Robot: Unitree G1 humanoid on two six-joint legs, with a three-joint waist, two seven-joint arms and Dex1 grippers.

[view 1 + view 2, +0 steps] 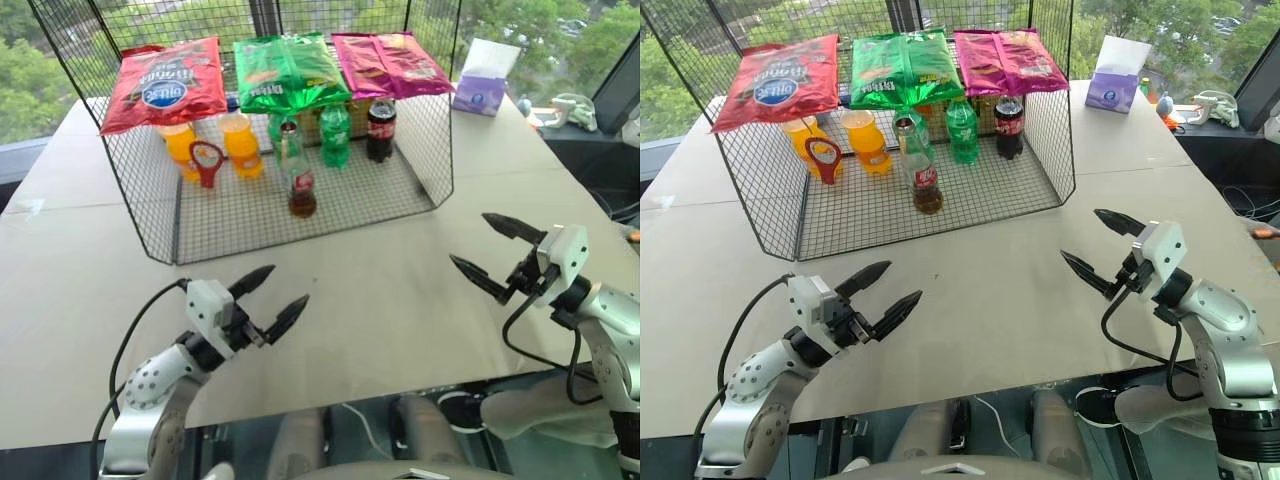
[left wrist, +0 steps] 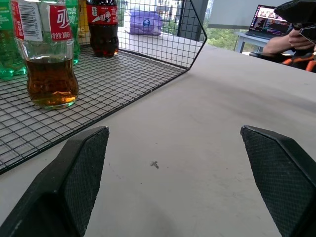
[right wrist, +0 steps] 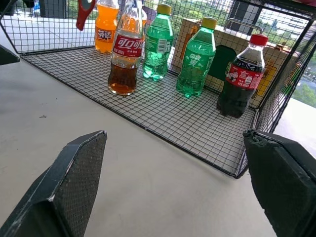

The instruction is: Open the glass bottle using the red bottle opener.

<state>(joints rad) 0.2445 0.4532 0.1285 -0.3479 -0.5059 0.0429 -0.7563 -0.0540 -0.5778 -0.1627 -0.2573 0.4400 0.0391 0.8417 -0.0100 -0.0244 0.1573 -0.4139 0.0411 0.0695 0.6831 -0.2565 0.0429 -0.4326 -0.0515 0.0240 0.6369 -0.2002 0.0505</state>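
While both arms hover over the near edge of the table (image 1: 420, 300), each has its jaws spread wide and holds nothing. The left gripper (image 1: 273, 295) sits above the near left part of the table, its jaws touching nothing. The right gripper (image 1: 492, 252) hangs near the right edge, jaws likewise parted and clear of everything.

Well beyond both, the glass bottle (image 1: 299, 178) stands upright on the mesh floor of the wire rack (image 1: 400, 195), close to the rack's front edge and about midway across it, with dark cola in its lower part. The red bottle opener (image 1: 207, 162) hangs to the left of the bottle, in front of the orange soda bottles (image 1: 240, 145). Green soda bottles (image 3: 197, 59) and a dark cola bottle (image 3: 240, 79) stand behind the glass bottle.
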